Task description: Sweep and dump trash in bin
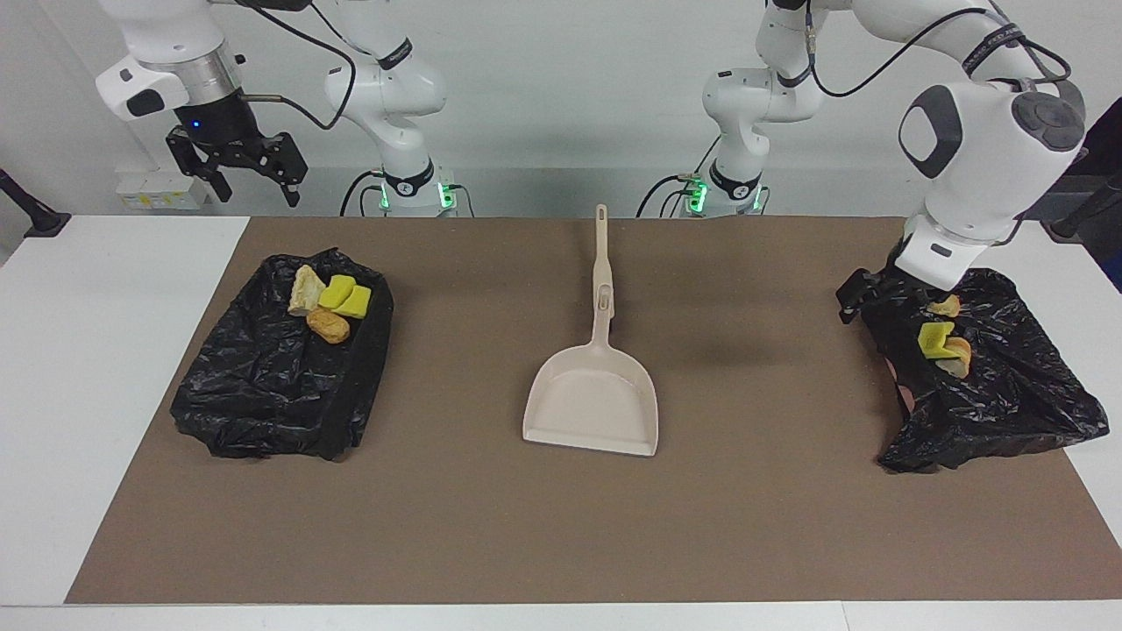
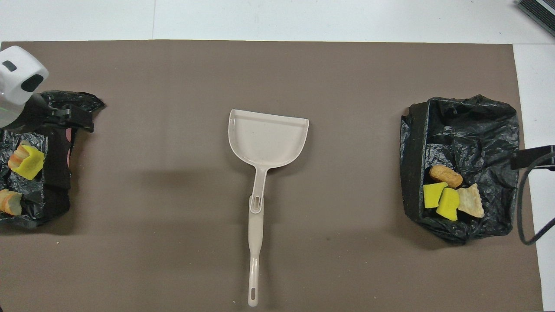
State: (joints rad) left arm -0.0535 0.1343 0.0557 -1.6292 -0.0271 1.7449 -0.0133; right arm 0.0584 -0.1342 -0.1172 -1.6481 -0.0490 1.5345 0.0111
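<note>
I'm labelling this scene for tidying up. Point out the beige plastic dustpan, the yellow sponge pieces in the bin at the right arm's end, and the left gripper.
Beige plastic dustpan [image 1: 592,399], facing view, bare pan floor.
Yellow sponge pieces [image 1: 345,296], facing view, top face.
Left gripper [image 2: 71,119], overhead view, at the fingertips.
</note>
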